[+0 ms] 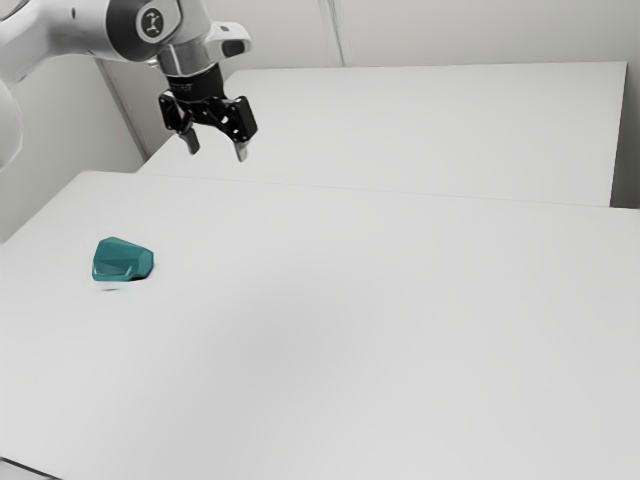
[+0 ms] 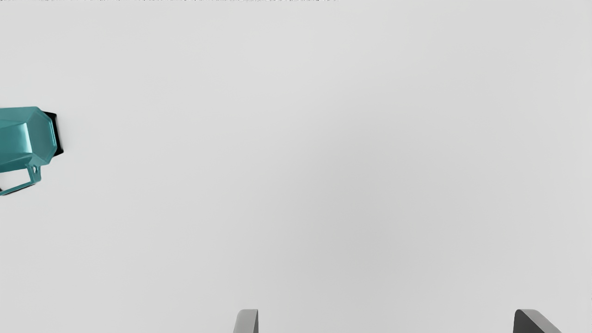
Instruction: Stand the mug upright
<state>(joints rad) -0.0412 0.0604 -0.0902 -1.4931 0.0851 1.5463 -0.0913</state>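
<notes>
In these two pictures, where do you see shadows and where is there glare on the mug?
Wrist view: bright glare on one facet of the mug, a hard black shadow along its end, a soft grey shade on the table. Exterior view: small dark shadows by the mug, gentle shading across the table.

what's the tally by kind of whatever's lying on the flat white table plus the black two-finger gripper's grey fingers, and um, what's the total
Teal faceted mug with a handle, on its side on the flat white table: 1
Grey fingers of the black two-finger gripper, standing open: 2
Total: 3
</notes>
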